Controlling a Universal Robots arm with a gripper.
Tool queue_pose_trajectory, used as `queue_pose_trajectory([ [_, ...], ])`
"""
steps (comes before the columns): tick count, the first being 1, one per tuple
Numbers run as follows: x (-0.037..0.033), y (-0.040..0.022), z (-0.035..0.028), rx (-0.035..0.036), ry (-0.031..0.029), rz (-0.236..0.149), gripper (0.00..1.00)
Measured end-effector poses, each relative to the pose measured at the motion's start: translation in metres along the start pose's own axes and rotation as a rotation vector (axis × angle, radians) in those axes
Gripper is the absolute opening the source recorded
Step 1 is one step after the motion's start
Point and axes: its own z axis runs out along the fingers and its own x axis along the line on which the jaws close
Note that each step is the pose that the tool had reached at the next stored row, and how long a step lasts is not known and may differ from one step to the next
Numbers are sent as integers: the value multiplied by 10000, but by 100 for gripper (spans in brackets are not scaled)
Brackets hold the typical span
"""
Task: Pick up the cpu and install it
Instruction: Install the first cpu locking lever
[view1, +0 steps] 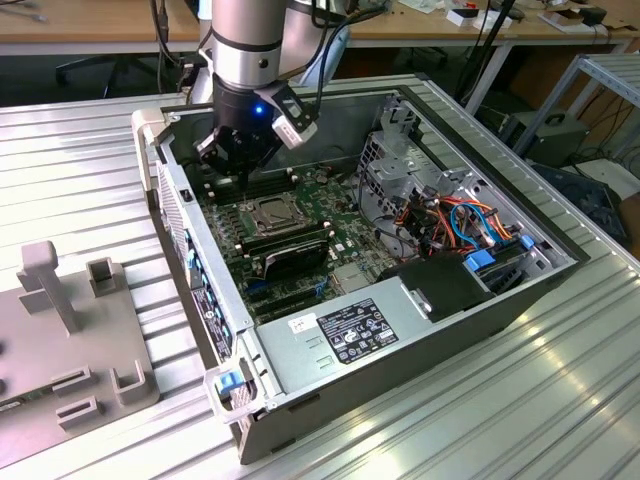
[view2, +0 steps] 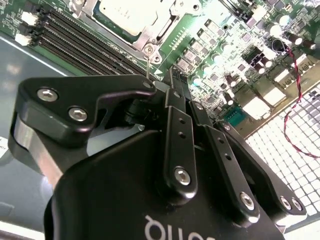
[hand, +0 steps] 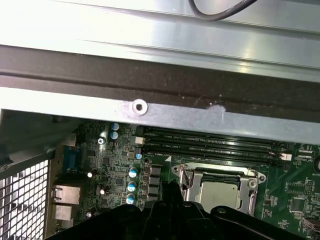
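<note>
Gripper (view2: 167, 86) fingers drawn narrow, gripping nothing; cpu (view2: 127, 12) lies within socket frame (view2: 150, 42), upper centre in the second wrist view. Recommendation: keep approach square, pressure light.

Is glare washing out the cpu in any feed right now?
Second wrist view: yes, the cpu top blows out near white. First wrist view: the cpu reads fine; the glare sits on the chassis rail. Exterior view: even light, the cpu dim but free of glare.
</note>
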Motion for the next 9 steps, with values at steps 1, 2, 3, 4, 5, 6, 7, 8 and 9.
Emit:
queue_pose_trajectory([
  [1, 1, 0, -1, -26, -5, 1, 11],
  [2, 0, 0, -1, -64, -10, 1, 11],
  [3, 0, 0, -2, -115, -16, 1, 11],
  [4, 0, 0, -2, -287, -39, 3, 11],
  [5, -1, 0, -2, -379, -51, 4, 11],
  [6, -2, 0, -1, -392, -54, 6, 11],
  [7, -2, 0, -1, -393, -54, 6, 11],
  [8, -3, 0, -1, -393, -54, 5, 11],
  [9, -3, 0, -2, -392, -53, 5, 11],
])
